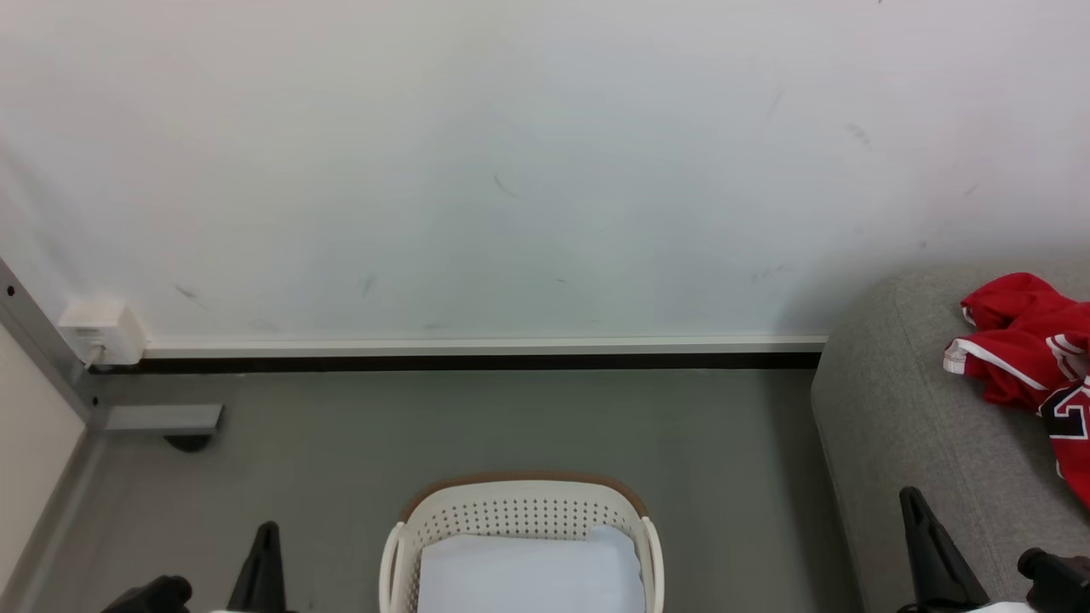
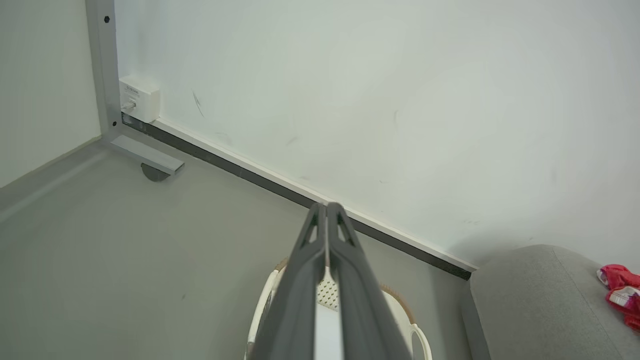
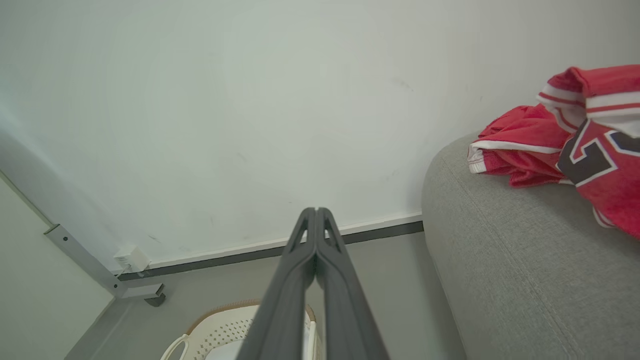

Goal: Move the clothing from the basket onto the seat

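The red clothing (image 1: 1026, 358) with white stripes and black-and-white lettering lies crumpled on the grey seat (image 1: 903, 400) at the right; it also shows as clothing (image 3: 575, 145) on the seat (image 3: 520, 260) and, small, as clothing (image 2: 620, 290) on the seat (image 2: 540, 300). The cream basket (image 1: 519, 511) with a brown rim stands on the floor at bottom centre, holding a pale white-blue flat sheet (image 1: 528, 570). My left gripper (image 2: 326, 207) is shut and empty above the basket (image 2: 405, 315). My right gripper (image 3: 316, 211) is shut and empty, over the seat's left edge, right of the basket (image 3: 220, 327).
A white wall with a dark skirting strip (image 1: 477, 362) runs behind the grey floor. At the left a grey metal post (image 1: 34, 340) with a foot plate (image 1: 162, 417) and a white wall box (image 1: 98, 332) stand by the corner.
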Motion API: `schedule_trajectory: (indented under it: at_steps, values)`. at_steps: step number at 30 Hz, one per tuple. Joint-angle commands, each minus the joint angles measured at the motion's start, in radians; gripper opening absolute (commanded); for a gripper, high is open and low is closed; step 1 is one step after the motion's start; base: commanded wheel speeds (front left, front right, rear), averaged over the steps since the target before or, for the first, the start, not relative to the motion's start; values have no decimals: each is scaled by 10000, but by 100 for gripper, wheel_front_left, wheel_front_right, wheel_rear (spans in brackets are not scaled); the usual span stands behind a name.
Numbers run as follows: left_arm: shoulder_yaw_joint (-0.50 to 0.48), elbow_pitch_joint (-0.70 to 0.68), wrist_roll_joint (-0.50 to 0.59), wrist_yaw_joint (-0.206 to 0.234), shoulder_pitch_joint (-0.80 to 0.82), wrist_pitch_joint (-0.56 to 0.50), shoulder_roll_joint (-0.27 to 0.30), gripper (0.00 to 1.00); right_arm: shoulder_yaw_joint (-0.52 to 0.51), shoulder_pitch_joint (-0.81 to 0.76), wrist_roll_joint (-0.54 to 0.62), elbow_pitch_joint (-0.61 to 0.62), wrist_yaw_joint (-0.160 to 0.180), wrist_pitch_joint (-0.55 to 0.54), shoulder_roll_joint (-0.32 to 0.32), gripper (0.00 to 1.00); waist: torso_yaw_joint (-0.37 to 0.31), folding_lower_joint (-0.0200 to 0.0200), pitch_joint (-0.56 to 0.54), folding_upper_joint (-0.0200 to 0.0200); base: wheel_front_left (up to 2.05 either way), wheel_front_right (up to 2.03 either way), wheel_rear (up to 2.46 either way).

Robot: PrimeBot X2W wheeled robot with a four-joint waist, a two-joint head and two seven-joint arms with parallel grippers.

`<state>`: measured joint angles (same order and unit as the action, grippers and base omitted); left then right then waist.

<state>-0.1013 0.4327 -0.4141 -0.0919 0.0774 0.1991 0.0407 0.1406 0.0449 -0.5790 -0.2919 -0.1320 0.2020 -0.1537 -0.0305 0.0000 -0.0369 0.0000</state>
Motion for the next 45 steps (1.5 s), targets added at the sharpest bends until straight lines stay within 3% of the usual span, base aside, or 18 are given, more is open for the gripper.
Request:
schedule_trajectory:
  at_steps: [1,21,45]
  values:
    - [-30,-245,-417,-40,214,-67,49,0,-140,237,-342,171,2,-68,-7,0,4,0,3,0,0,0,0]
    - [-28,-730,-3533,-137,238,-861,70,0,-777,371,-3028,273,6,-886,252,0,58,0,74,0,0,0,0]
    - [-70,-1147,-6475,-234,297,-1648,92,0,-1393,494,-5575,357,11,-1674,505,0,122,0,159,0,0,0,0]
